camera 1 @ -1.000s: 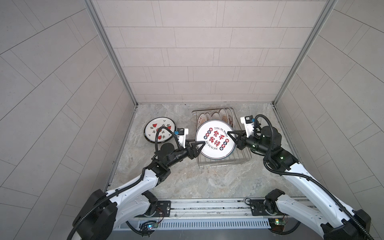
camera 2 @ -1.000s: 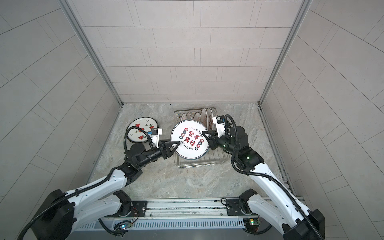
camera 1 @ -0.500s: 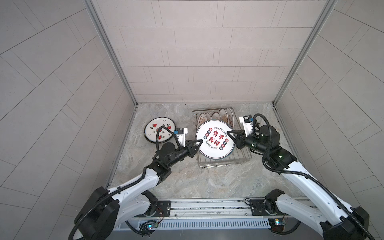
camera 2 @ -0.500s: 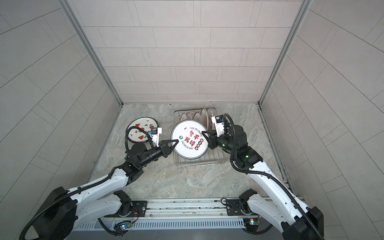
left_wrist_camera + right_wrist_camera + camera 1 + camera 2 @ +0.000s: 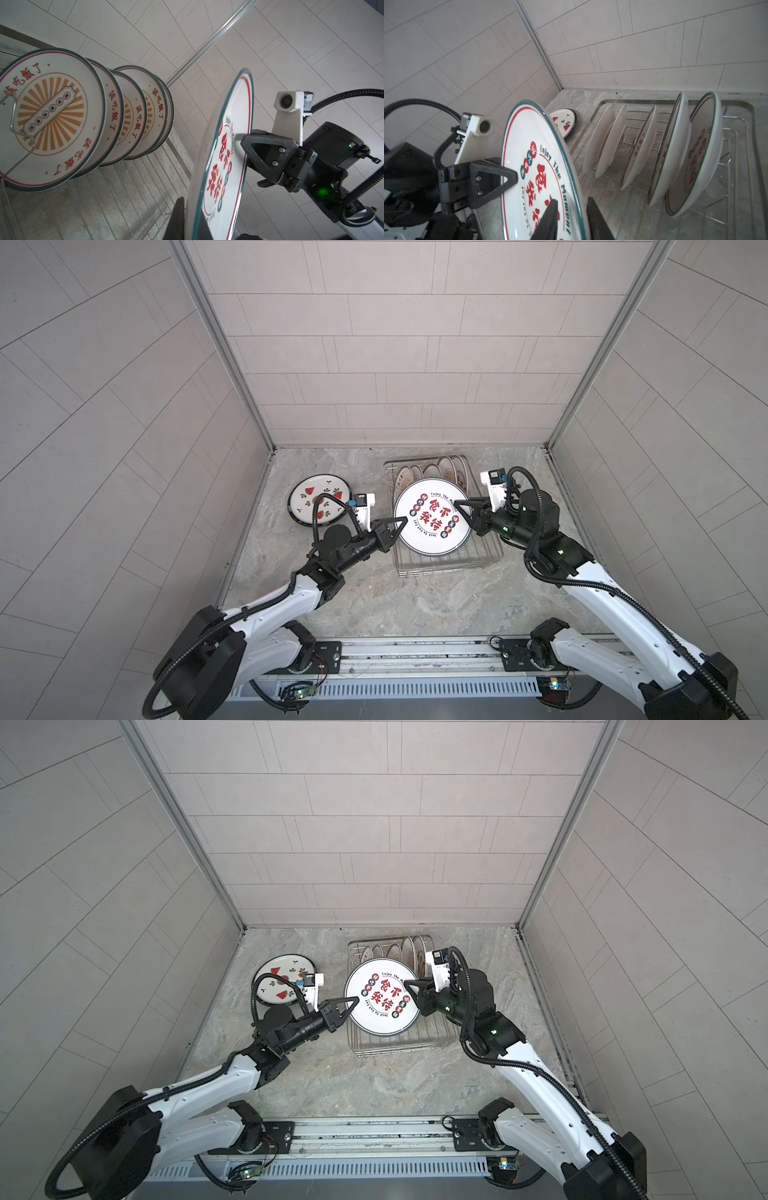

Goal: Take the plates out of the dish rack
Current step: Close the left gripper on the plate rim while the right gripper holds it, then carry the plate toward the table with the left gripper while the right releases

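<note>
You have the red-character plate (image 5: 432,516) held tilted over the near half of the wire dish rack (image 5: 453,565). The left gripper (image 5: 402,521) is pinched tight on its left rim and the right gripper (image 5: 458,504) straddles the opposite rim, though you cannot tell whether that one clamps or sits loose. Behind it, at the rack's far end, a row of upright plates (image 5: 441,466) stands in the prongs close to the held plate's far edge, and left of the rack the watermelon plate (image 5: 312,502) lies flat on the marble tabletop (image 5: 374,605), just beside the left arm's wrist camera (image 5: 365,502).
</note>
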`<state>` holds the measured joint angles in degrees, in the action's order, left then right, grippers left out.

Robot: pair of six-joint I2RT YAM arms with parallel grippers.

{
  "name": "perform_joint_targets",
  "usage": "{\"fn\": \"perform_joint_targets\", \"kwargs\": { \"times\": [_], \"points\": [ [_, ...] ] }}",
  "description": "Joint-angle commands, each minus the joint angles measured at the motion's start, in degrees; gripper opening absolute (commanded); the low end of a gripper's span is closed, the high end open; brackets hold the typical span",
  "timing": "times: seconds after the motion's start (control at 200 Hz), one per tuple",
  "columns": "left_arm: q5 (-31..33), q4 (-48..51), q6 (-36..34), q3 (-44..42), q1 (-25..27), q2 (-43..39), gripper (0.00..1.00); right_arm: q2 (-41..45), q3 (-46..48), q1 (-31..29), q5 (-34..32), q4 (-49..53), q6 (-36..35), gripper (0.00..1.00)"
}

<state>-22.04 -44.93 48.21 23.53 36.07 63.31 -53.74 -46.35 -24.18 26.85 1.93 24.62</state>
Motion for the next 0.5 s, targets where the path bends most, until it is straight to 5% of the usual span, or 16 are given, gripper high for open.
{"fn": "perform_joint_targets", "kwargs": {
  "times": [0.0,0.125,0.175,0.495],
  "points": [
    [2.58,-2.67,1.45,-0.05,0.22,-1.42,0.0,0.12,-2.03,-0.25,-0.68,-0.71,0.75,0.48],
    [3.84,-3.02,2.48,-0.67,0.22,-2.43,0.0,-0.75,-2.88,-0.29,-0.2,0.2,1.2,0.72],
    [4.49,-2.72,2.73,-0.83,0.22,-2.89,0.0,-0.91,-3.16,-0.24,-2.04,1.25,1.91,0.99],
    [8.85,0.98,6.13,-1.97,-2.11,-6.51,0.0,3.87,-0.96,-0.2,-7.56,1.41,0.11,1.0]
  ]
}}
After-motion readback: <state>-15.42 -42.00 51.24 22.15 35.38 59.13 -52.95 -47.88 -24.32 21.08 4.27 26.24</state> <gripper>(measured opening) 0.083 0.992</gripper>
